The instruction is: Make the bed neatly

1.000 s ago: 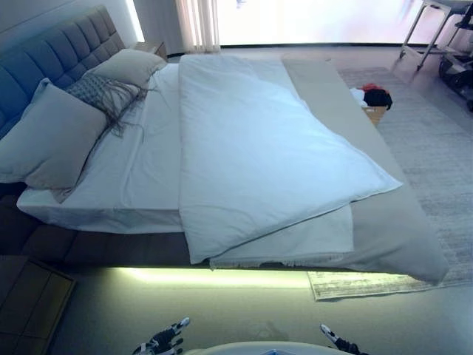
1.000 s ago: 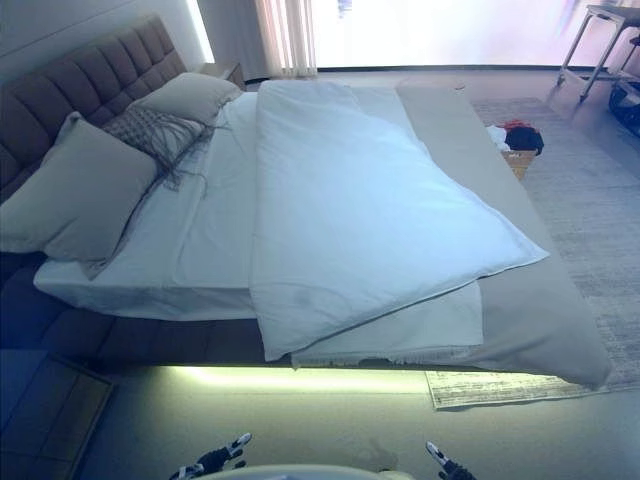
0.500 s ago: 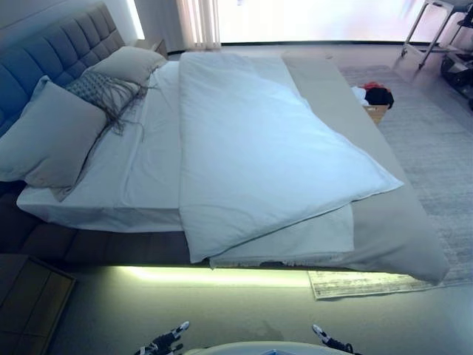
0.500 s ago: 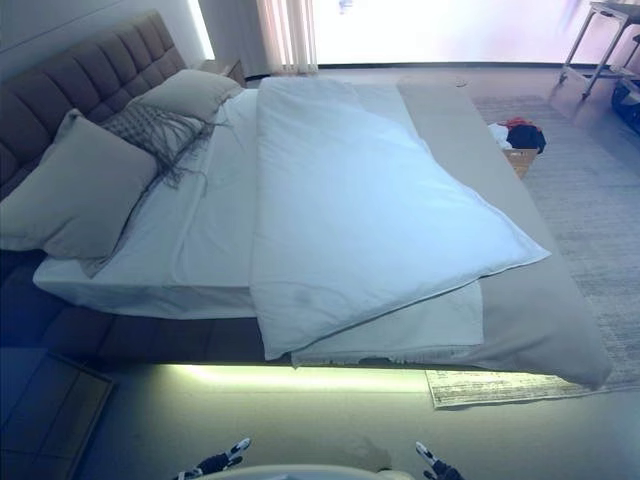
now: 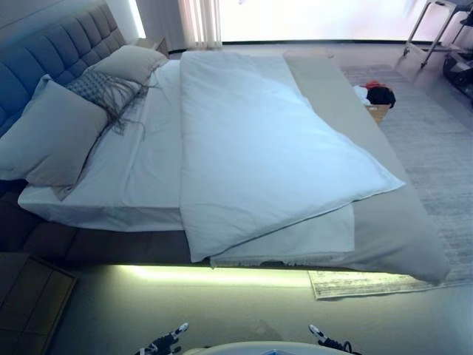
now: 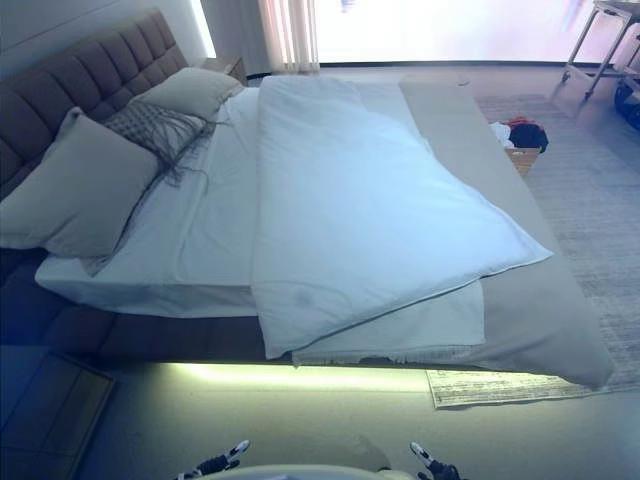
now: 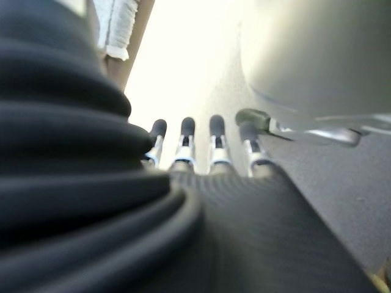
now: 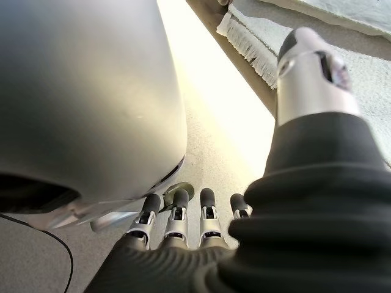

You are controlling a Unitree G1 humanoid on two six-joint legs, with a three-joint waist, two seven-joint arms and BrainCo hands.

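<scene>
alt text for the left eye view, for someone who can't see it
A white duvet lies crooked across a bed, pillows at its grey headboard. Both robot hands, left and right, hang open near the floor, touching nothing.

Both the left hand [image 5: 164, 343] and right hand [image 5: 329, 343] are cut off by the edge.

A home bedroom. A wide bed [image 5: 148, 170] with a tufted padded headboard [image 5: 52, 52] at upper left carries pillows [image 5: 48, 133], a white duvet [image 5: 259, 155] and a beige bedspread [image 5: 392, 229]; a light strip glows beneath the frame. A patterned rug [image 5: 436, 148] covers the floor at right, a curtain [image 5: 198, 22] hangs at top centre, and a basket of clothes [image 5: 375, 100] stands beside the bed
</scene>
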